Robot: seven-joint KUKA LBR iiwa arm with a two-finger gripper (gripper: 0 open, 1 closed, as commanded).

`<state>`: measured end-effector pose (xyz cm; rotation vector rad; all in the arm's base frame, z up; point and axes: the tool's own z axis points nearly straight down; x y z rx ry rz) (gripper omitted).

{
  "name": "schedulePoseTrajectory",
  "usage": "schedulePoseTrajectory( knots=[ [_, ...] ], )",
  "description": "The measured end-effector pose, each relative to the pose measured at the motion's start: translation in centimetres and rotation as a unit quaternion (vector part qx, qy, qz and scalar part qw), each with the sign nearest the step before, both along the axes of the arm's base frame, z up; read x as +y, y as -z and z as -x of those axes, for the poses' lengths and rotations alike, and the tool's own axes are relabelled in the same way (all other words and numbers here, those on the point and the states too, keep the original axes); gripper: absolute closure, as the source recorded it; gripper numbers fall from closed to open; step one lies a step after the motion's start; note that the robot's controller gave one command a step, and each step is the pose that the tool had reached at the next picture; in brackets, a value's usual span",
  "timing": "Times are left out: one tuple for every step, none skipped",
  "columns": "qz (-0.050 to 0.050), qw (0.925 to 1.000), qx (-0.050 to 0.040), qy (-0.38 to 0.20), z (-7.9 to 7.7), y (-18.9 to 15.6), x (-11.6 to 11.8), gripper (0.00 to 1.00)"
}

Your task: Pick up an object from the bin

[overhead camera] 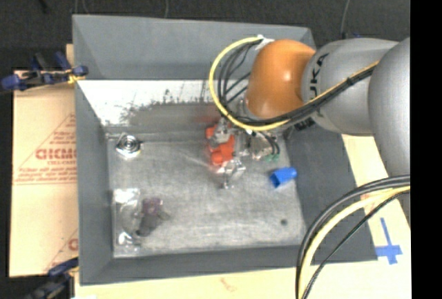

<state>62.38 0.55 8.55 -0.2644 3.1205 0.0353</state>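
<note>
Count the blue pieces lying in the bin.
1. A small blue block lies on the bin floor just right of the claw, near the right wall. The arm covers part of the floor, so another could be hidden.

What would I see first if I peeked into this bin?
The big grey arm with its orange cover reaches in from the right, its gripper down at the middle of the bin by a red-orange thing. A small blue block lies just right of the gripper, and a shiny round metal piece sits at the far left.
</note>
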Motion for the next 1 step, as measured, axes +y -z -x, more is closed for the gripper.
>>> schedulePoseTrajectory(
  knots=[
    [0.002, 0.9951, -0.0035, 0.099, -1.47, 0.1, -0.05, 0.0]
  ],
)
